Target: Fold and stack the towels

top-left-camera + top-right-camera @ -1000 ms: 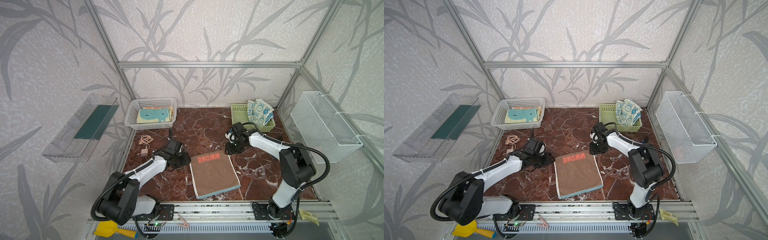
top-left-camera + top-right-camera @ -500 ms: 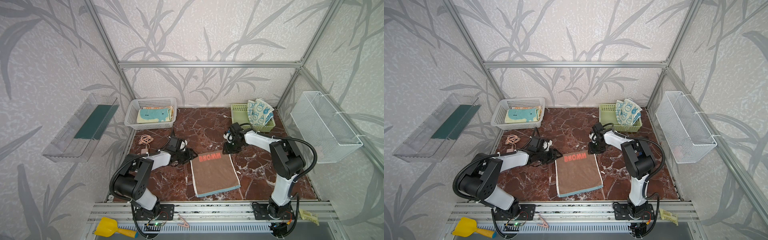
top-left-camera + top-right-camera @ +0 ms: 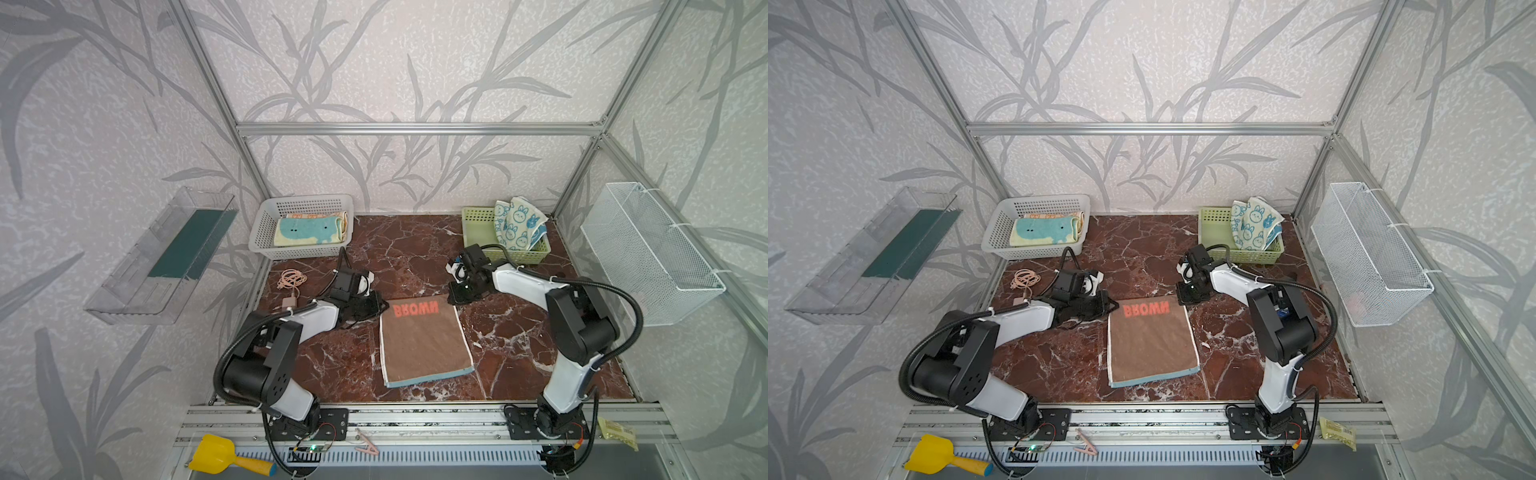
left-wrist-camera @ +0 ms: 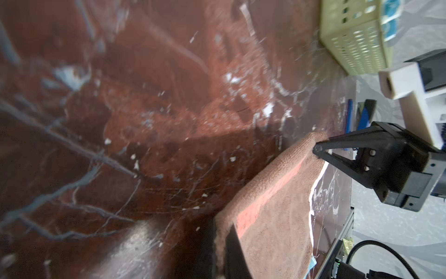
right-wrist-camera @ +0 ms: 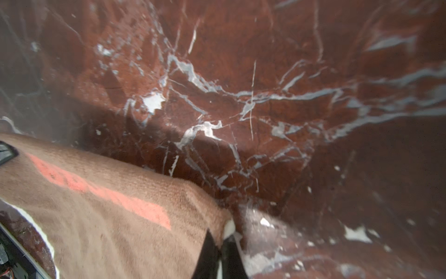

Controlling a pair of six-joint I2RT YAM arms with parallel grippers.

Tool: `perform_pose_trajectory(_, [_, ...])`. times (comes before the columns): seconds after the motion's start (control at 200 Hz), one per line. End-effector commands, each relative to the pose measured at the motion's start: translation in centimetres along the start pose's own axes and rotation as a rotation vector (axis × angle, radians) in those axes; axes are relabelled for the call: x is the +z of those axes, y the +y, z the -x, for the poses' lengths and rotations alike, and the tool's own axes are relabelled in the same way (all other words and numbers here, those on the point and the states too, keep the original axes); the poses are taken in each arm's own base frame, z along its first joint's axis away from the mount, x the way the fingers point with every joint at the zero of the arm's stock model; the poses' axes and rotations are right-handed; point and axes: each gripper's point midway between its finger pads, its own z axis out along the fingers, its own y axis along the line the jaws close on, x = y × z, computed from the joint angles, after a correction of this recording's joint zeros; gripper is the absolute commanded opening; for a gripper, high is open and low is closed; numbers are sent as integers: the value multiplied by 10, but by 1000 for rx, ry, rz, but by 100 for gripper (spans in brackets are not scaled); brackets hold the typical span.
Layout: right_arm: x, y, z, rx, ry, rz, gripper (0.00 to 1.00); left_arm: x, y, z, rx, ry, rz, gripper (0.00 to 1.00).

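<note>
A brown towel with red letters lies flat mid-table, its lettered edge farthest from the rail. My left gripper is shut on its far left corner. My right gripper is shut on the far right corner, pinching brown cloth and white hem. In the left wrist view the towel runs across to the right gripper. A folded teal hippo towel lies in the white basket. A white towel with blue bunnies stands in the green basket.
A coiled pink cable with a plug lies by the left arm. A white wire basket hangs on the right wall and a clear shelf on the left wall. A yellow scoop lies below the rail.
Both grippers have closed on the brown towel's two far corners; before, they stood open beside them. The towel itself has shifted a little to the left and away from the rail.
</note>
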Motion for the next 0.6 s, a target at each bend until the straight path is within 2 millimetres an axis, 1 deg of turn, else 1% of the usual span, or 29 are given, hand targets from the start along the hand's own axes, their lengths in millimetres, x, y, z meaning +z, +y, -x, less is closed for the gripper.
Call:
perform_pose_trajectory(0.0, [-52, 19, 25, -72, -206, -4, 0, -40, -36, 36, 226, -192, -31, 0])
perform_pose_trajectory(0.055, [-69, 27, 25, -95, -271, 12, 0, -58, -49, 40, 292, -249, -42, 0])
perform_pose_trajectory(0.13, [-84, 35, 20, -104, -328, 24, 0, -79, -64, 42, 365, -330, -60, 0])
perform_pose_trajectory(0.2, [-99, 46, 15, -123, -366, 46, 0, -96, -79, 40, 418, -376, -86, 0])
perform_pose_trajectory(0.36, [-144, 68, 6, -192, -475, 45, 0, -134, -107, 31, 513, -481, -119, 0])
perform_pose_trajectory(0.485, [-179, 79, -4, -223, -564, 51, 0, -155, -123, 17, 570, -508, -136, 0])
perform_pose_trajectory(0.545, [-192, 79, -11, -221, -591, 45, 0, -161, -127, 11, 579, -501, -140, 0])
perform_pose_trajectory(0.595, [-197, 76, -15, -209, -600, 34, 0, -162, -126, 7, 567, -492, -142, 0])
